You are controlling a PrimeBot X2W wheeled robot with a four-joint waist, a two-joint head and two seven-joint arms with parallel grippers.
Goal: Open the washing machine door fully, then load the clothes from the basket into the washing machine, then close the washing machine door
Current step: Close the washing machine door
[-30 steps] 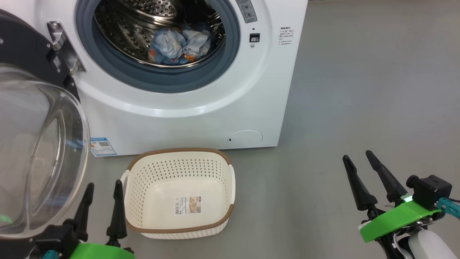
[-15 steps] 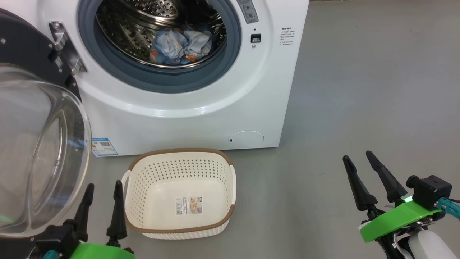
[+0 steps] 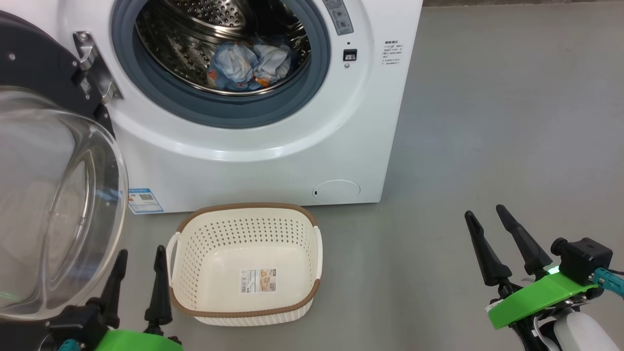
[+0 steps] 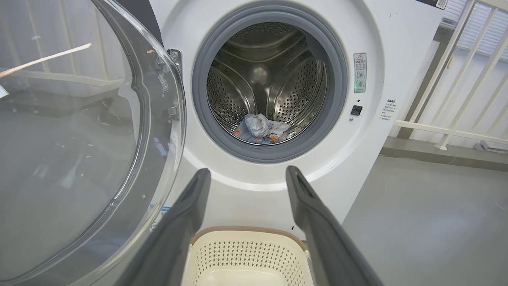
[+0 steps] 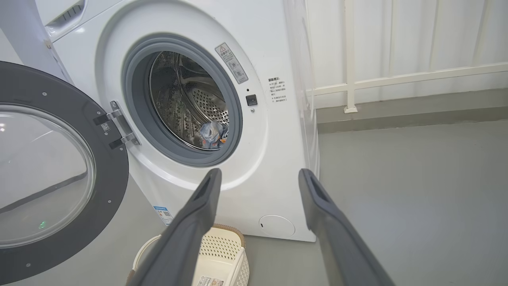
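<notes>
Head view: washing machine point(image 3: 273, 146) door point(image 3: 53, 204) swung wide open at left, clothes point(image 3: 248, 66) bunched in the drum point(image 3: 195, 29), basket point(image 3: 246, 263) on the floor point(image 3: 487, 122) just in front of the machine, left gripper point(image 3: 141, 249) and right gripper point(image 3: 485, 210) low at the bottom corners, both spread wide and holding nothing. Left wrist view: fingers apart, nothing between them, pointing at the drum opening above the basket rim. Right wrist view: fingers likewise apart and bare, door open at left, clothes low in the drum.
</notes>
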